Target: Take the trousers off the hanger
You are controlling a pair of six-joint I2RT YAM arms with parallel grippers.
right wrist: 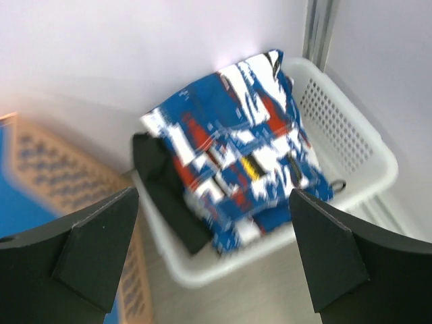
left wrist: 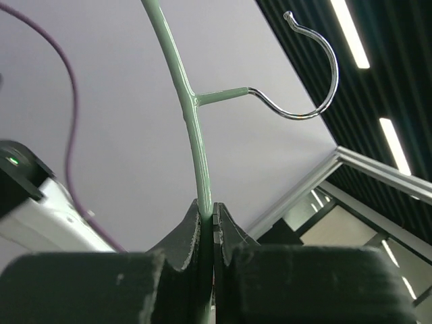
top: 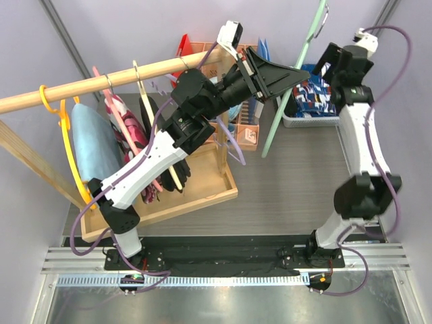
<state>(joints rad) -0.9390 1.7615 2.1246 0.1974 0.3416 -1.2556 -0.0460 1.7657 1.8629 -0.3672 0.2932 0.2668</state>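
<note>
The blue trousers [right wrist: 236,148] with white and red print lie folded in a white basket [right wrist: 351,145]. The black trousers [right wrist: 165,196] lie under them, at their left. My right gripper [right wrist: 212,223] hangs open high above the table and holds nothing. In the top view it [top: 326,71] is over the printed trousers [top: 314,94]. My left gripper [left wrist: 210,212] is shut on the thin bar of a bare mint-green hanger [left wrist: 192,121], whose metal hook [left wrist: 317,101] is free in the air. In the top view, that gripper [top: 300,71] holds the hanger [top: 280,118] slanted beside the basket.
A wooden rail [top: 101,84] on the left carries a yellow hanger [top: 64,128], a light-blue cloth [top: 91,145], a pink floral garment [top: 128,131] and a dark garment [top: 155,128]. Its wooden base tray [top: 202,196] lies below. An orange box [top: 246,131] stands behind.
</note>
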